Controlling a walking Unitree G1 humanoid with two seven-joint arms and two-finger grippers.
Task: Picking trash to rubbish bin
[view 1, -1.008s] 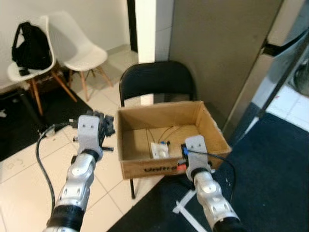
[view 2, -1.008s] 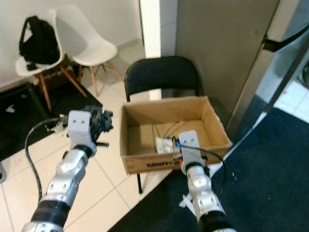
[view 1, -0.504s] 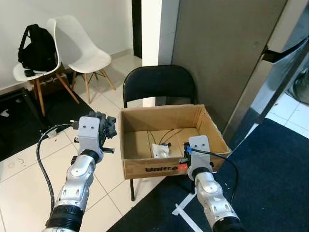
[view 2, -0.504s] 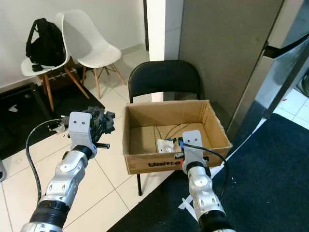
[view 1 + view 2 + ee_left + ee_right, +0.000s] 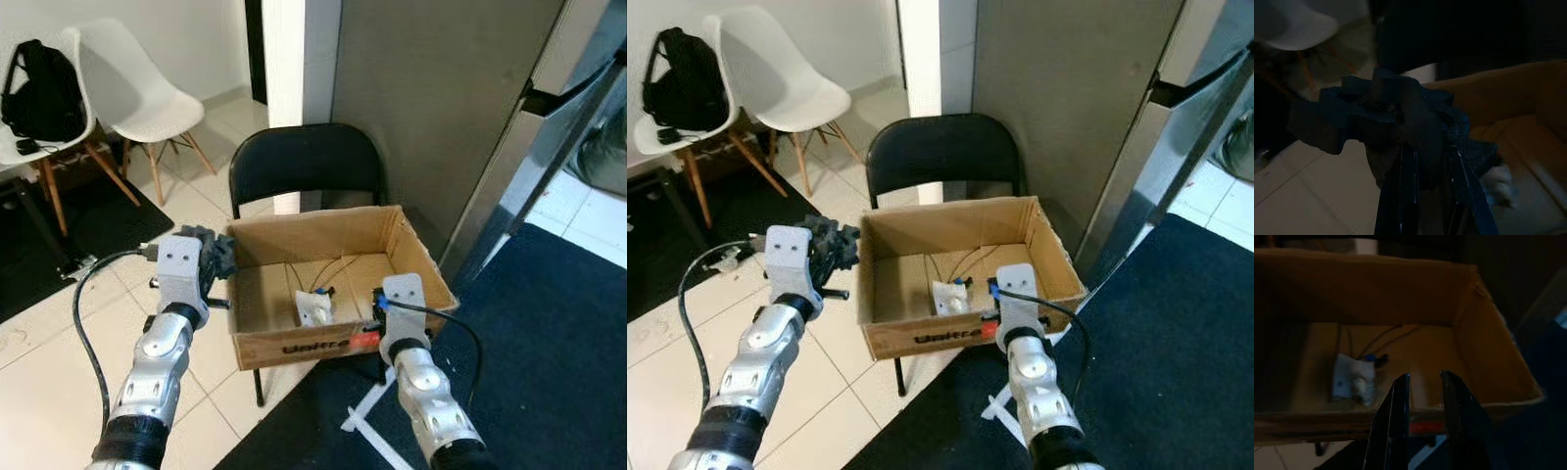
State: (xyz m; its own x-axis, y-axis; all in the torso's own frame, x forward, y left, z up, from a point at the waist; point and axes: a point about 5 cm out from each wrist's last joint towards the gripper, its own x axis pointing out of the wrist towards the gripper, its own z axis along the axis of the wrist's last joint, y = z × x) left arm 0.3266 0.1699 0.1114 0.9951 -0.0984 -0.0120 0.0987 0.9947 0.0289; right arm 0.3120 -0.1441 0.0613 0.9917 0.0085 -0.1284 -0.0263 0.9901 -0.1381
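While its arm reaches forward, the left gripper [image 5: 217, 257] pinches dark crumpled trash [image 5: 1396, 112] just beside the left wall of the cardboard box [image 5: 323, 343]. Right of it, the right gripper [image 5: 1422, 396] hovers at the box's front rim, fingers slightly parted, holding nothing.

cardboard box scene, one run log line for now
left gripper: shut on dark crumpled trash beside brown cardboard box | right gripper: open, at box front
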